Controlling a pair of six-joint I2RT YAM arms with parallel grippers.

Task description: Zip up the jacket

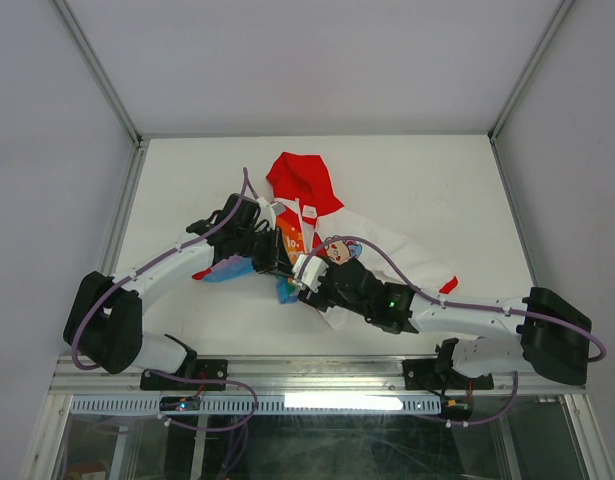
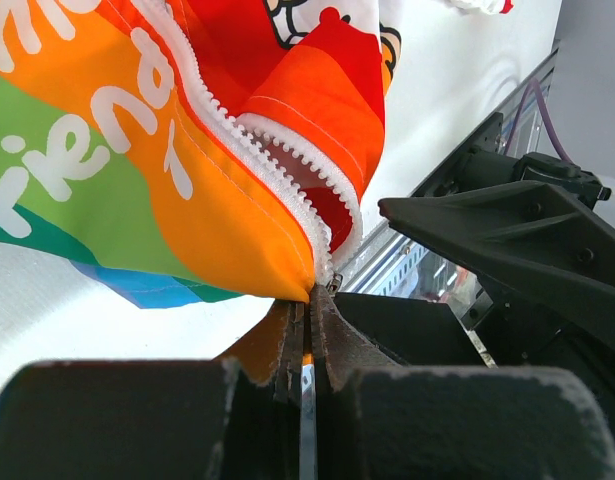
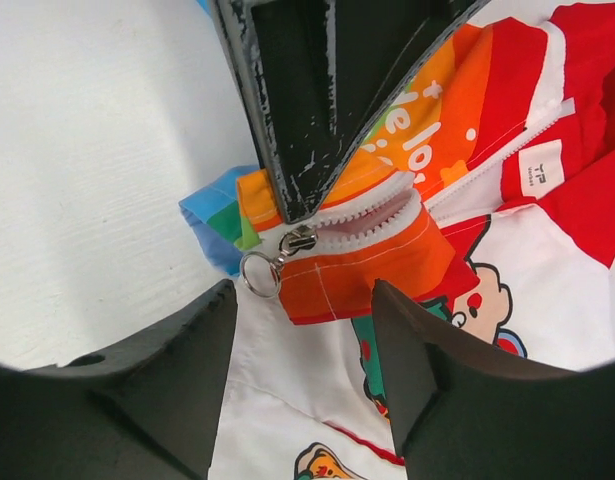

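Right gripper (image 3: pixel 305 295) with jaws apart and empty, just short of the zipper slider (image 3: pixel 297 240) and ring pull (image 3: pixel 258 273), left gripper (image 2: pixel 309 300) clamped on the jacket (image 1: pixel 387 242) hem at the zipper base, teeth parted above, jacket at tabletop (image 1: pixel 187 170) centre, red hood (image 1: pixel 303 183) toward far edge.

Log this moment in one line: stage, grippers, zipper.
stage: zip not started | left gripper: shut on hem of white, red-hooded fabric jacket | right gripper: open, facing silver metal zipper slider | teeth: parted above slider
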